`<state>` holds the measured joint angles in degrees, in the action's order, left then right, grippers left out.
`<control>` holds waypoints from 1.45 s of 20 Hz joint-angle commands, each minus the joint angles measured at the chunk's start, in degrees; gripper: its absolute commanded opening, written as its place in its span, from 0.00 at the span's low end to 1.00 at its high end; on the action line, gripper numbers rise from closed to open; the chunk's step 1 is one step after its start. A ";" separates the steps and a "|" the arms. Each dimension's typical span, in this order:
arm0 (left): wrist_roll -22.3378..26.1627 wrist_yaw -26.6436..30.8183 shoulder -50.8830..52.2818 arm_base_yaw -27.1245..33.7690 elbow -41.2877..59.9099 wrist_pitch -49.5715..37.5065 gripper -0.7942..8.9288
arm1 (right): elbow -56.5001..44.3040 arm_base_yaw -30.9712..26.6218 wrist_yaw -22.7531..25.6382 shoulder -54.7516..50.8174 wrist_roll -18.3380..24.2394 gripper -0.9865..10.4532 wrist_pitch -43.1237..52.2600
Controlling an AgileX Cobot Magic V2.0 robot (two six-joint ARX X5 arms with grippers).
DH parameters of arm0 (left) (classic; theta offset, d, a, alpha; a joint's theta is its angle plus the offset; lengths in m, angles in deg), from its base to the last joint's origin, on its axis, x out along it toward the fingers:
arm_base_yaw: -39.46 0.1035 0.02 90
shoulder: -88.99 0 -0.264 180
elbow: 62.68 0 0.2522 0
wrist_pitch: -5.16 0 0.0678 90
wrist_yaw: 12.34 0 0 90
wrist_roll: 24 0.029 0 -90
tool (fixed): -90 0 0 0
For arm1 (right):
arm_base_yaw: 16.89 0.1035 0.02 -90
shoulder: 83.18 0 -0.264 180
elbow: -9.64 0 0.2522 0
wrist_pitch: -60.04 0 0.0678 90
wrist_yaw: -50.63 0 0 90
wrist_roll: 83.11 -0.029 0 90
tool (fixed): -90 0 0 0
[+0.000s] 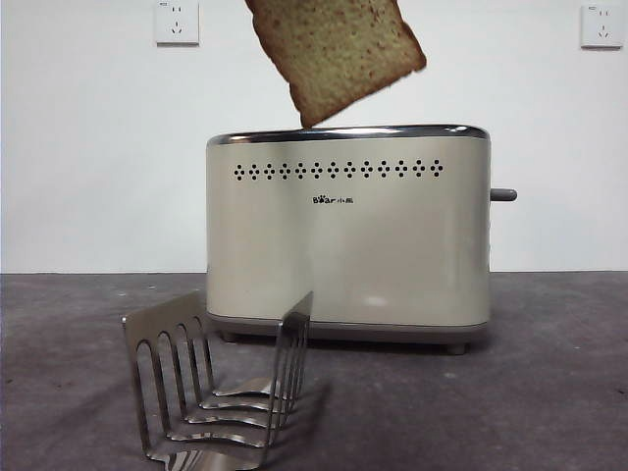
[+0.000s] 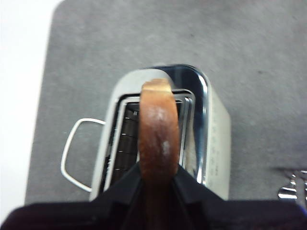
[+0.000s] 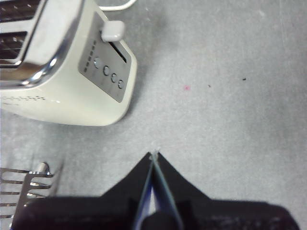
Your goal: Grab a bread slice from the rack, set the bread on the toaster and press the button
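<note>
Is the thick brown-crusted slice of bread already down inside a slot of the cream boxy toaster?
No: the slice of bread hangs tilted above the toaster, its lowest corner just over the chrome rim, gripped by the left gripper.

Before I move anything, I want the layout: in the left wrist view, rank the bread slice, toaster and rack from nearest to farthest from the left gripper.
1. Slice of bread, clamped in the left gripper.
2. Toaster, directly below it.
3. Rack, off beside the toaster, at the picture's edge.
</note>
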<state>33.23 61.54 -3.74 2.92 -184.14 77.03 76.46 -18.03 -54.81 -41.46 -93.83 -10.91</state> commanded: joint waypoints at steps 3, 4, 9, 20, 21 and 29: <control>2.03 1.38 -2.54 -0.31 -0.09 -0.81 0.07 | 0.17 0.00 0.81 1.60 -0.09 0.09 0.22; 2.58 2.45 -3.02 -0.31 -0.09 -0.74 0.07 | 0.17 0.00 0.90 1.73 -0.07 0.09 0.22; 4.42 3.10 -4.48 -0.31 -0.09 -0.39 0.07 | 0.15 0.00 1.57 2.05 0.50 0.09 0.35; 6.23 11.34 -9.51 -0.55 -0.09 -0.57 0.07 | 0.15 0.00 1.62 2.08 2.05 0.09 0.33; 6.27 12.09 -9.97 -0.61 -0.09 -0.96 0.07 | 0.15 0.00 1.57 2.08 2.03 0.09 0.33; 6.43 15.93 -13.27 -4.07 -0.09 -3.69 0.07 | 0.15 0.00 1.57 2.82 2.49 0.09 0.57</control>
<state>39.03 76.95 -15.63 -1.23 -184.77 73.47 76.46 -18.03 -53.28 -38.62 -92.08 -10.76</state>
